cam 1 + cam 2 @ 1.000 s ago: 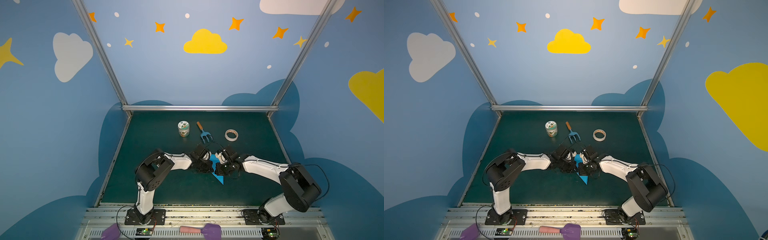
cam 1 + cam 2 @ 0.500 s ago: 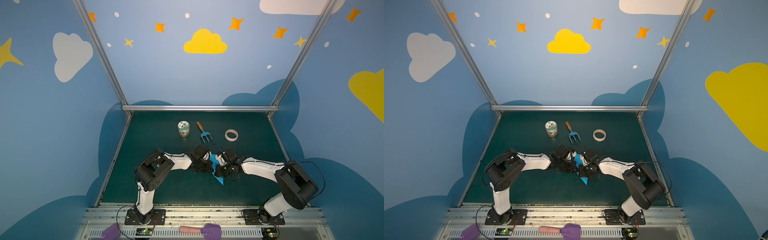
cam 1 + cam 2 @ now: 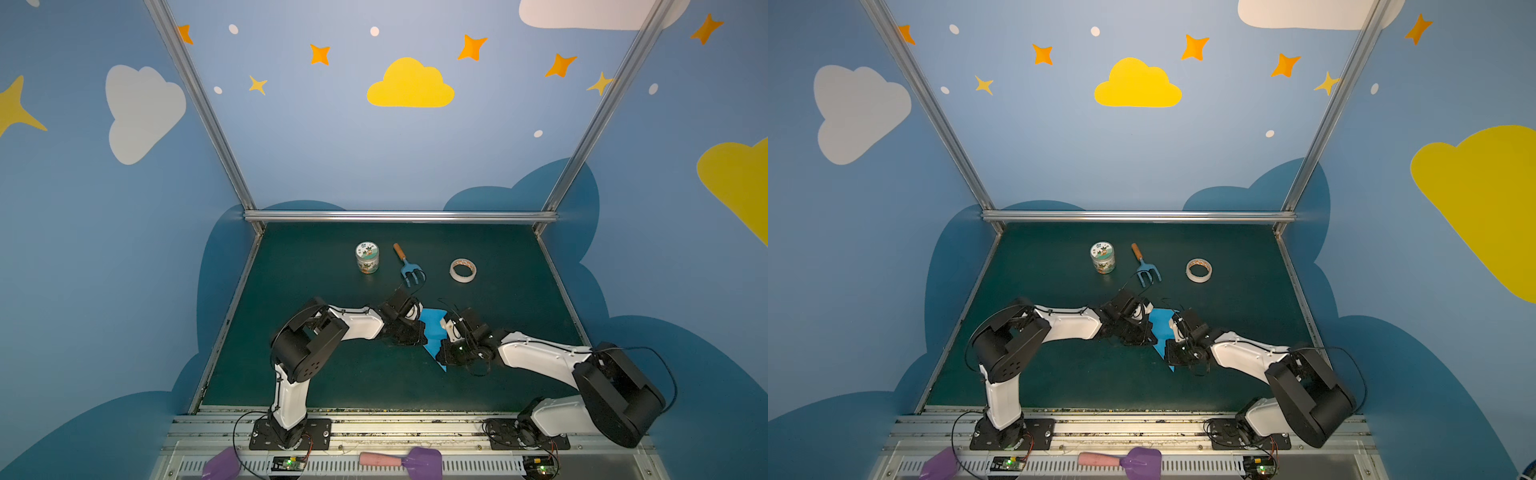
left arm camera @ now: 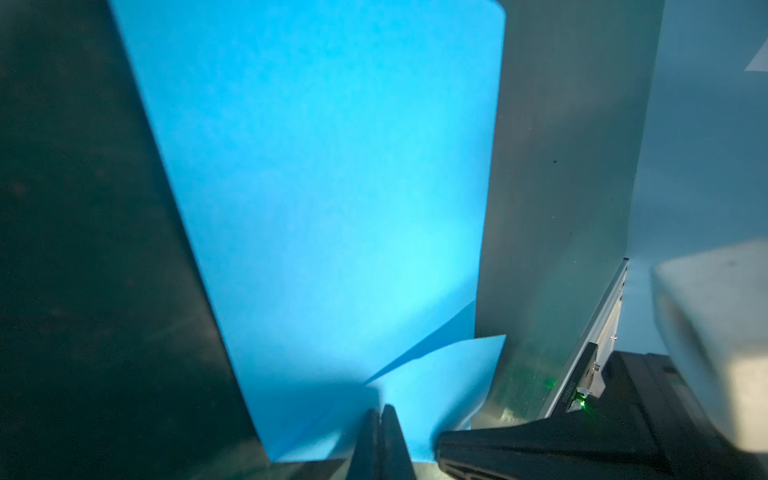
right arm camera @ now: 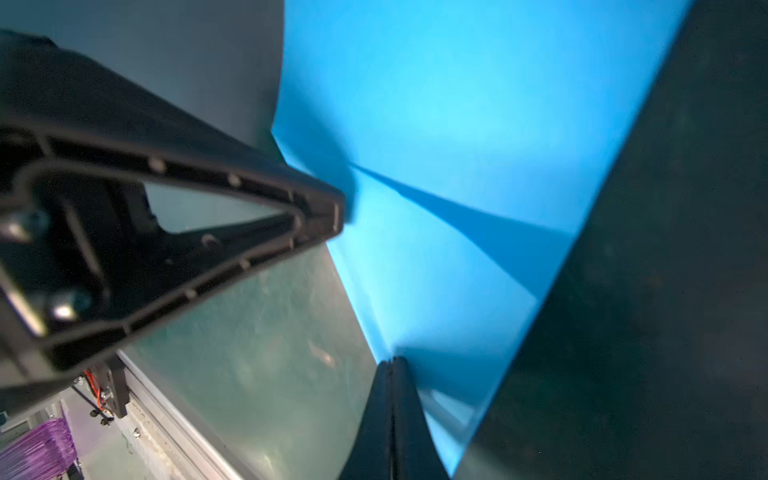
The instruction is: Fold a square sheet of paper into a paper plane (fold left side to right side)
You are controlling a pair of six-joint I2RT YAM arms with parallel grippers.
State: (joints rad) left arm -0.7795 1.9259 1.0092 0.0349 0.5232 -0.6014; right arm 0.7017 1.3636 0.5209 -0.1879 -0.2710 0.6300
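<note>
— Two grippers are in view; how do they stand?

— Both are closed, each with its fingers pressed flat together. The left gripper (image 4: 380, 409) rests its tip on the square sheet of paper (image 4: 324, 187), beside a small raised flap. The right gripper (image 5: 392, 361) meets an edge of the paper with its tip. I cannot tell whether either one pinches a layer. From the right wrist, the left gripper's black tip touches the paper where a dark crease shadow begins.

— Where is the paper?

— In both top views it lies on the dark green mat (image 3: 332, 374), on the near side of the blue fork (image 3: 409, 268), toward the arm bases. It sits between the two grippers. It is folded into a narrow sky-blue shape whose point aims away from the fork.

— What else is around?

— A small jar (image 3: 367, 257) stands just left of the fork. A tape roll (image 3: 463, 270) lies to the fork's right, farther off than the jar. Well nearer than the fork, past the arm bases, a purple scoop (image 3: 422, 457) with a pink handle lies on the metal rail.
</note>
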